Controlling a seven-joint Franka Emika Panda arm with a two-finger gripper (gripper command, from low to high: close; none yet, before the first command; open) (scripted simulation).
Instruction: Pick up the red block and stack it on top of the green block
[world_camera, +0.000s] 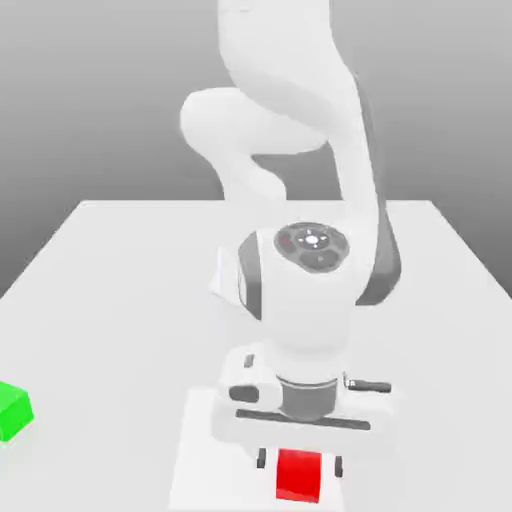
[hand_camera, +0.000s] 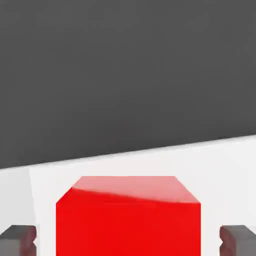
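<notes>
My gripper (world_camera: 299, 462) is down over the red block (world_camera: 299, 474) at the near edge of the table (world_camera: 120, 290), one dark finger (world_camera: 262, 459) on each flank, and I read the jaws as still wide open around the cube, and I see a clear gap each side, so the pads aren't pressing yet. In the exterior view the green block (world_camera: 14, 411) sits well apart, at that view's left edge, so there's a long carry ahead. My call for this step: make sure the squeeze is square on the two side faces before lifting, then rise straight up so the cube doesn't twist out. Over to the hand view: the red block (hand_camera: 128, 220) sits centred between the two grey fingertips (hand_camera: 20, 240), top face lit paler, front face solid bright red, edges crisp, no markings. It looks smooth, so I'd expect it to slip if gripped off-centre.
</notes>
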